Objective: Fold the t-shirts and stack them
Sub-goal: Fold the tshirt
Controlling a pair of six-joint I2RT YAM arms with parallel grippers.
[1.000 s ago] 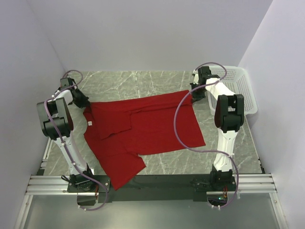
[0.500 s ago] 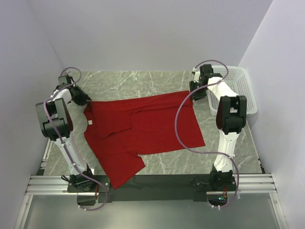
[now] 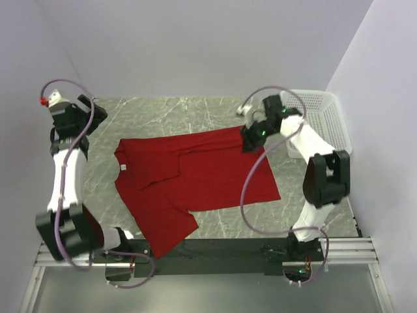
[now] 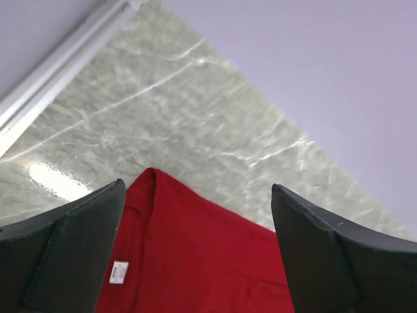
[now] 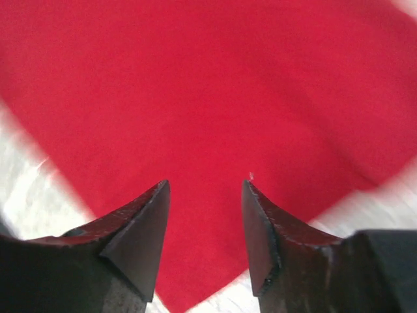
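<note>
One deep red t-shirt (image 3: 202,173) lies flat on the marble table (image 3: 169,114), its upper part folded over and a sleeve flap pointing toward the near edge. Its white neck tag (image 3: 122,167) shows at the left. My left gripper (image 3: 79,116) hangs raised above and left of the shirt's far left corner, open and empty; in the left wrist view the gripper (image 4: 197,189) frames the shirt (image 4: 195,261) and tag (image 4: 118,272). My right gripper (image 3: 251,137) hovers open over the far right corner; in the right wrist view the gripper (image 5: 206,184) has only the shirt (image 5: 208,85) below it.
A white mesh basket (image 3: 322,117) stands at the far right against the wall. Walls close in the table on the left, back and right. An aluminium rail (image 3: 208,251) runs along the near edge by the arm bases.
Both grippers went from shut to open and let go of the shirt's far edge. The left arm rose and swung out to the left. The right gripper moved left over the corner.
</note>
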